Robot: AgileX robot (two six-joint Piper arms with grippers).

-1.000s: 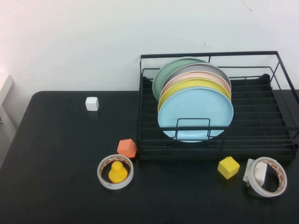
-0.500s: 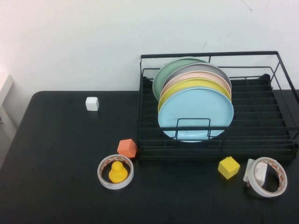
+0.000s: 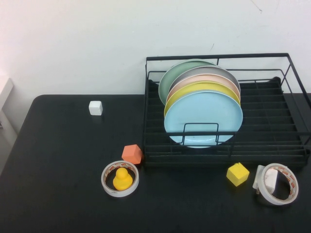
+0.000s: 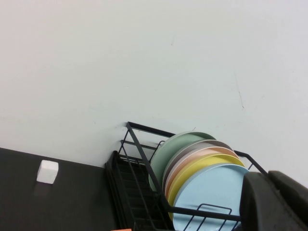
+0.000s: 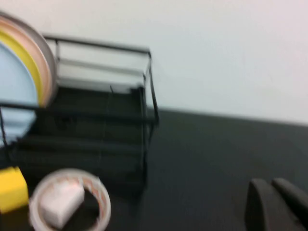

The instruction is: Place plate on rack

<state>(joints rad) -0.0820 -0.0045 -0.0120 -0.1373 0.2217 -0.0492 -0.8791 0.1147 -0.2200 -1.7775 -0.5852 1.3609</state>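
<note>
The light blue plate (image 3: 203, 118) stands upright at the front of a row of plates in the black wire rack (image 3: 291, 127), with the yellow plate (image 3: 201, 87) just behind it. The plate (image 4: 211, 192) and the rack (image 4: 139, 187) also show in the left wrist view; the right wrist view shows the plate's edge (image 5: 14, 91) and the rack (image 5: 101, 125). Neither arm shows in the high view. My left gripper (image 4: 274, 202) is shut and empty, away from the rack. My right gripper (image 5: 275, 204) is shut and empty above the table, off the rack's right end.
On the black table (image 3: 63, 160): a white cube (image 3: 95, 108), an orange block (image 3: 132, 154), a tape ring holding a yellow duck (image 3: 121, 179), a yellow block (image 3: 237, 174), and a tape roll with a white piece (image 3: 277, 183). Pink, grey and pale green plates (image 3: 170, 77) stand behind.
</note>
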